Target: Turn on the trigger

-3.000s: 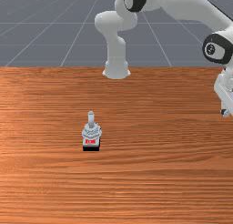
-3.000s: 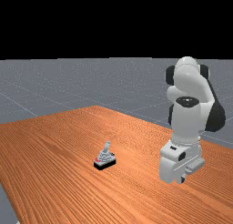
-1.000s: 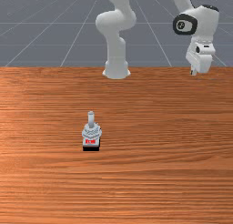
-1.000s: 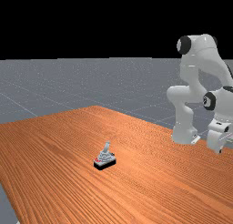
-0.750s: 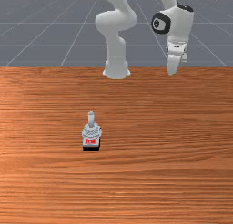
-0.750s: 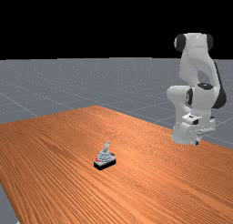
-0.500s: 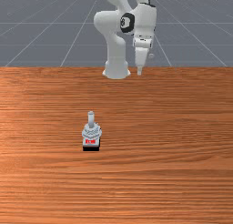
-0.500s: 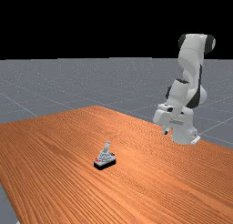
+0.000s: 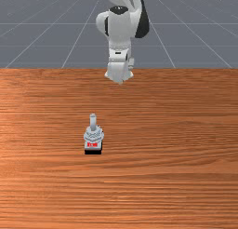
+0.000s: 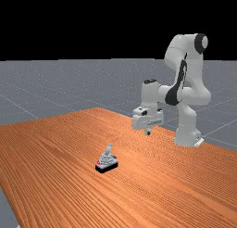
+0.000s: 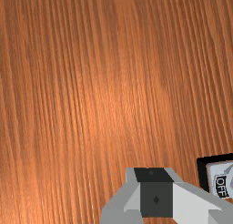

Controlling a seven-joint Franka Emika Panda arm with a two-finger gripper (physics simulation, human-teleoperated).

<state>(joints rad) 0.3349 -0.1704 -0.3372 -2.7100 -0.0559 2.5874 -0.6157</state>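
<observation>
Over the table's back part, my gripper (image 9: 120, 81) hangs in the front view, behind the trigger and to its right. In the far view the gripper (image 10: 148, 131) is above the tabletop, up and right of the trigger (image 10: 107, 162). The trigger (image 9: 93, 136) has a grey stepped body, a black base and an upright lever; red marks show on its front. In the wrist view the gripper (image 11: 156, 192) is shut with nothing held, and part of the trigger (image 11: 223, 173) with an OFF label lies off to one side, apart from it.
The wooden table (image 9: 162, 153) spreads around the trigger. The arm's base stands at the table's back edge, close behind my hand in the front view.
My hand has swung from the front view's right to near its middle, and leftward in the far view. It has turned on the way. The trigger has stayed put.
</observation>
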